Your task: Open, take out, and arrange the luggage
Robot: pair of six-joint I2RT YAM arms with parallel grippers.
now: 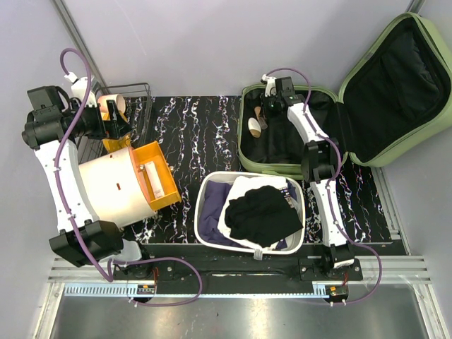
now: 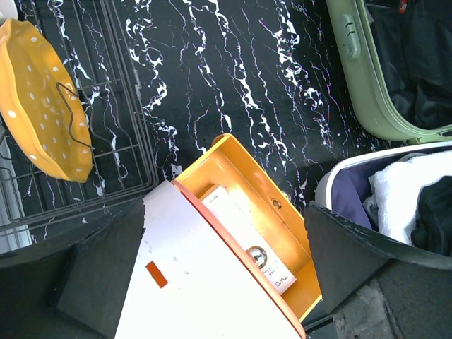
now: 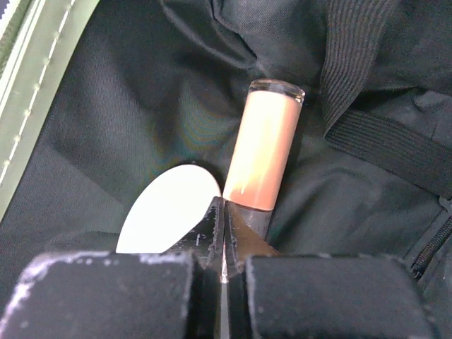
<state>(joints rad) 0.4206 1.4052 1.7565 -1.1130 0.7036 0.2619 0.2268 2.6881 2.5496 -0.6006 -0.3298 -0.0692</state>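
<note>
— So, asking after the luggage [image 1: 395, 92]: lying where?
— At the far right of the table [image 1: 191, 134], already unzipped, olive lid thrown back toward the right wall, black lining showing. Base half lying flat with small things inside.
— Likely to handle how?
— Probably soft-walled and light while this empty; floppy at the lid, firmer along the zipped rim. Best taken by the green rim or a handle, not the slack lining.
— Anything inside needing care?
— From the right wrist: a clear tube [image 3: 263, 155] of peach liquid with a dark cap, just beside a white oval piece [image 3: 169, 205]. Smooth and round, so likely slippery and apt to roll; safer gripped across the barrel than at the cap.
— And the right pincer [image 3: 224, 236]?
— Down inside the base, shut tight, tips meeting right at the tube's cap end. Cannot tell whether pinching anything.
— And the left pincer [image 2: 224, 233]?
— Spread wide, holding nothing, hanging above an orange box [image 2: 261, 205] near a wire basket [image 1: 134, 86].
— Room for moving?
— Cramped on the near side: a white bin [image 1: 212, 178] heaped with a black garment [image 1: 263, 215], just beside the base's rim. Open marbled table between basket and luggage. Lid reaching past the table's right edge.
</note>
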